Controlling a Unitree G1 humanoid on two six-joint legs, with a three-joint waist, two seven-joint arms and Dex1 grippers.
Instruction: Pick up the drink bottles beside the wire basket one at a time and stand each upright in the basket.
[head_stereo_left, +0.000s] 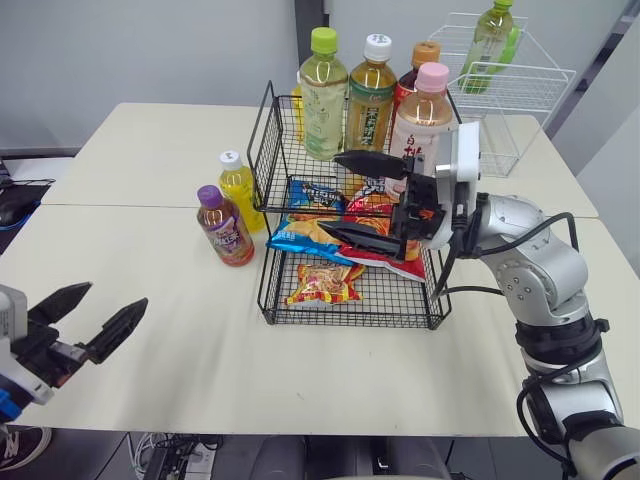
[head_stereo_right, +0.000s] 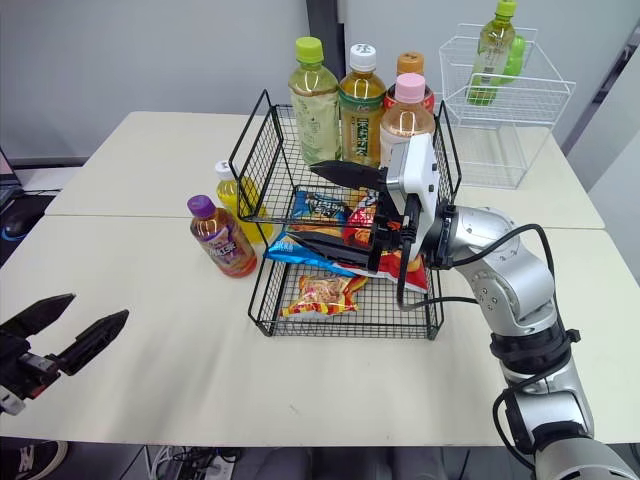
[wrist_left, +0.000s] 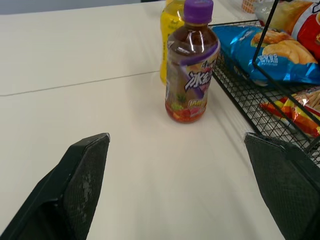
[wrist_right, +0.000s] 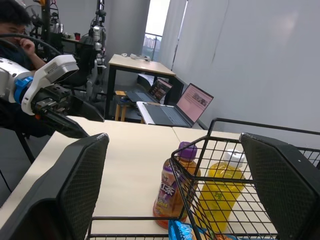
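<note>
Standing upright on the table (head_stereo_left: 200, 370) just beside the robot's-left wall of the black wire basket (head_stereo_left: 275, 150) are two drink bottles: a purple-capped bottle (head_stereo_left: 225, 226) nearer the robot, and a yellow bottle (head_stereo_left: 241, 190) with a white cap right behind it; neither lies between any jaws.

The left gripper (head_stereo_left: 113, 297) hangs low over the near left edge of the table, its jaws spread wide and holding nothing; in the left wrist view the purple-capped bottle stands ahead of the parted fingers (wrist_left: 85, 175), in line with the gap but well apart from them, with the yellow bottle half hidden behind it.

The right gripper (head_stereo_left: 332, 193) hovers at the front of the basket, level with the upper shelf, its jaws wide apart and empty, pointing toward the robot's left; in the right wrist view both loose bottles show through the basket's mesh, beyond the wall, within the span of the fingers but far from them.

On the upper shelf five bottles stand upright: a green-capped bottle (head_stereo_left: 323, 95), a yellow bottle mostly hidden behind it, a white-capped bottle (head_stereo_left: 371, 100), an orange-capped bottle (head_stereo_left: 420, 60) and a pink-capped bottle (head_stereo_left: 425, 115); snack bags (head_stereo_left: 322, 285) lie on the lower shelves.
</note>
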